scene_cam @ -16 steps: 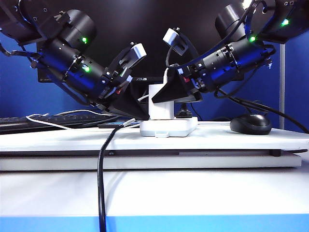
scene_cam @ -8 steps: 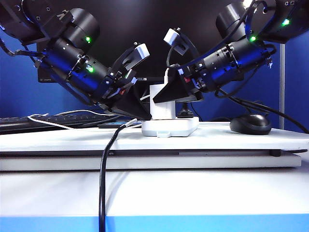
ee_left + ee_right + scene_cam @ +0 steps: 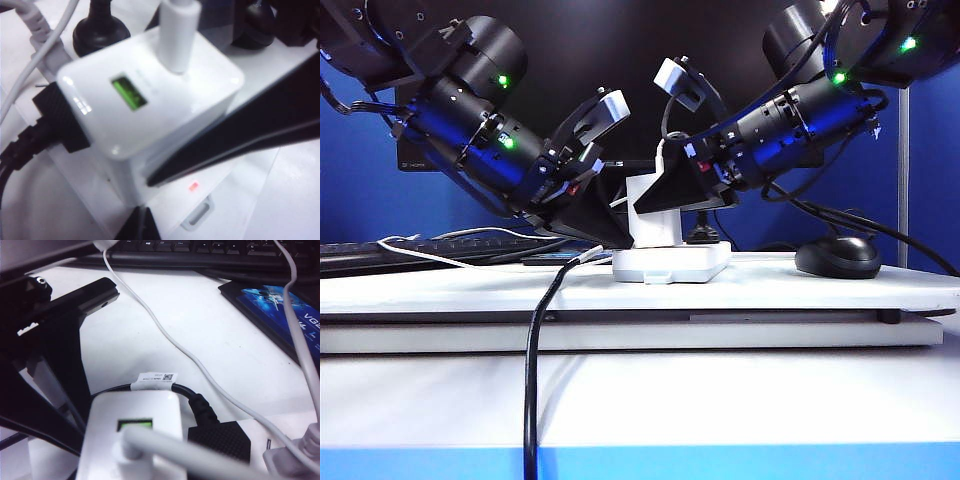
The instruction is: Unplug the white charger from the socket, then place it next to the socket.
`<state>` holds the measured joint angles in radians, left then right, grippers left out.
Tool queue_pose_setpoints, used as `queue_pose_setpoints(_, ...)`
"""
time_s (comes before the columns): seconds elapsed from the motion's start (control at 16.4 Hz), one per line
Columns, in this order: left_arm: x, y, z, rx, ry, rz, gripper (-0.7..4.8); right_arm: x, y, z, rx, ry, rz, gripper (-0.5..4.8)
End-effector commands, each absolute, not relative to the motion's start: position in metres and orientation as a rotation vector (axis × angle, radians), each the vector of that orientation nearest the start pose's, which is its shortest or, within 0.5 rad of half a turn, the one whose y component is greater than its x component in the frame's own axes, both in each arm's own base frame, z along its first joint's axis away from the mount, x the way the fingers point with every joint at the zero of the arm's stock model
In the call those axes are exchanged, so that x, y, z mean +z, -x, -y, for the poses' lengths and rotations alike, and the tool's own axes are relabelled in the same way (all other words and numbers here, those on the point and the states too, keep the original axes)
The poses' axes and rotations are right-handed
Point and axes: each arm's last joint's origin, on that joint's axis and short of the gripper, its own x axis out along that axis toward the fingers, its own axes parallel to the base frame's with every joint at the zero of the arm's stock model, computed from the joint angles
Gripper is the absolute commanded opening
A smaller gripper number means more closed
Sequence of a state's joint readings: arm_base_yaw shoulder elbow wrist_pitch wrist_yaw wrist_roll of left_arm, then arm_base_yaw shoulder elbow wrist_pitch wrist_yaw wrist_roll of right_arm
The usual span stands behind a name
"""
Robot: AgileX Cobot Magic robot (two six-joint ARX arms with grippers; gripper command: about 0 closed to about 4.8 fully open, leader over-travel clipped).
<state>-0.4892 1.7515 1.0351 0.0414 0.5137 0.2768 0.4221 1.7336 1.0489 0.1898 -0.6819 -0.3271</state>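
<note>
Both end effectors meet over the white tabletop [image 3: 820, 290]: the left end effector [image 3: 605, 232] and right end effector [image 3: 655, 200] each clamp the white boxy charger [image 3: 653, 215], which stands plugged upright in the flat white rectangular socket strip [image 3: 670, 264].

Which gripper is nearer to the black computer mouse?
Right. The right gripper grips the white charger, on the mouse's side; the left gripper is beyond the charger.
</note>
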Motion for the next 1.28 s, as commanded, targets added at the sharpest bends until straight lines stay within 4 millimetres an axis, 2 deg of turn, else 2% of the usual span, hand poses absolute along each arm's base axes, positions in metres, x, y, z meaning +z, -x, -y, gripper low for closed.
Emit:
queue_pose_setpoints(0.06, 0.168, -0.308, 0.184, -1.033, -0.264, -0.708, -0.05, 0.226, -0.327, -0.178, 1.232, 0.16, -0.245, 0.44)
queue_pose_setpoints(0.49, 0.165, -0.307, 0.183, -1.03, -0.279, -0.727, -0.05, 0.233, -0.328, -0.178, 1.182, 0.183, -0.204, 0.43)
queue_pose_setpoints(0.79, 0.164, -0.307, 0.183, -1.03, -0.279, -0.729, -0.05, 0.234, -0.327, -0.179, 1.235, 0.171, -0.189, 0.43)
queue_pose_setpoints(1.1, 0.164, -0.307, 0.183, -1.03, -0.278, -0.73, -0.05, 0.252, -0.324, -0.174, 1.196, 0.169, -0.118, 0.41)
queue_pose_setpoints(1.28, 0.164, -0.307, 0.183, -1.03, -0.278, -0.729, -0.05, 0.257, -0.322, -0.173, 1.201, 0.172, -0.108, 0.4)
